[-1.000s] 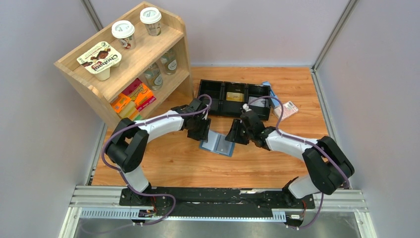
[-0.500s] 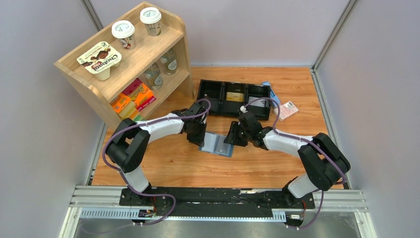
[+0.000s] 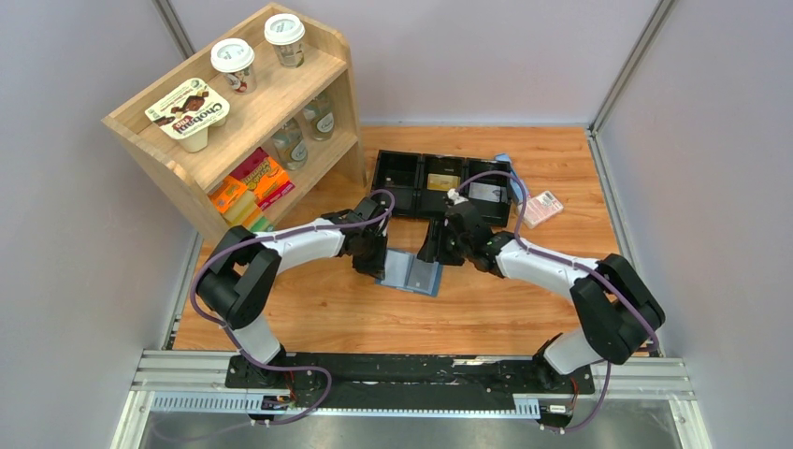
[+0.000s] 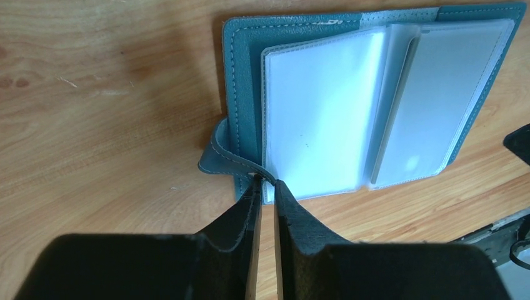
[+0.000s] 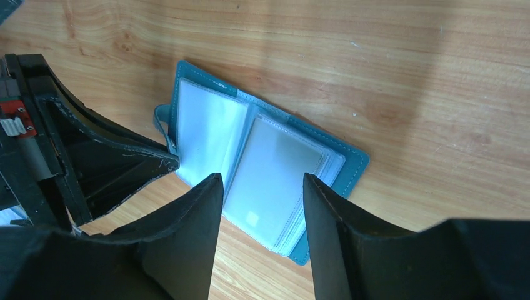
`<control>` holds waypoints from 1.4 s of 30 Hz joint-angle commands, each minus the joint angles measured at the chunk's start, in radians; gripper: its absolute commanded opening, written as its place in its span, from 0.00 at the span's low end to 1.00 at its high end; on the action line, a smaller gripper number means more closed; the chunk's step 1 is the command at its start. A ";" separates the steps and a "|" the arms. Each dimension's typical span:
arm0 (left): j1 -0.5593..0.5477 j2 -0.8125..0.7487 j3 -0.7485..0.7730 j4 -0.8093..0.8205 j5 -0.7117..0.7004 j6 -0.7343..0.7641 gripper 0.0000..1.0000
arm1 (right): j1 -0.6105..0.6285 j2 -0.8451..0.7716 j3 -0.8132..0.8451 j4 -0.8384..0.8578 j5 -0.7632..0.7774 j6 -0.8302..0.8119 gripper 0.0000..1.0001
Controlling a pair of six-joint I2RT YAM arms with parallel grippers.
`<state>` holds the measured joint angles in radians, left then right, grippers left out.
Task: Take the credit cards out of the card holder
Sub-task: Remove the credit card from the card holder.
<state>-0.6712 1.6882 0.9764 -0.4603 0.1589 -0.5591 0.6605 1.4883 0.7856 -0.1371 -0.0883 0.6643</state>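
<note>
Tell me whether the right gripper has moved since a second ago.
Yes. The right gripper has shifted slightly left and farther from the bases, toward the black tray's near wall.

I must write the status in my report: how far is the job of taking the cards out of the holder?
Done: the card holder lies open on the table. In hand: the left gripper pinches its strap, and the right gripper hangs open over the clear sleeves. Left: no card is gripped yet, so pulling cards out remains.
</note>
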 commanded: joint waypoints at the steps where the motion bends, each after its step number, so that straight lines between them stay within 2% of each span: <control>1: -0.008 -0.030 -0.013 0.005 0.022 -0.016 0.19 | 0.005 0.019 0.044 0.011 0.016 -0.032 0.53; 19: -0.008 -0.033 -0.021 0.011 0.031 -0.019 0.18 | 0.007 0.132 0.096 -0.018 -0.007 -0.075 0.63; 28: -0.010 -0.033 -0.019 0.011 0.037 -0.022 0.18 | 0.013 0.115 0.115 -0.021 -0.077 -0.095 0.53; 38: -0.014 -0.035 -0.016 0.011 0.044 -0.028 0.18 | 0.017 0.124 0.144 -0.013 -0.163 -0.098 0.52; 42: -0.014 -0.039 -0.021 0.017 0.051 -0.036 0.18 | 0.021 0.128 0.139 0.048 -0.257 -0.092 0.52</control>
<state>-0.6750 1.6840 0.9619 -0.4549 0.1829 -0.5747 0.6716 1.6150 0.8932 -0.1623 -0.2432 0.5781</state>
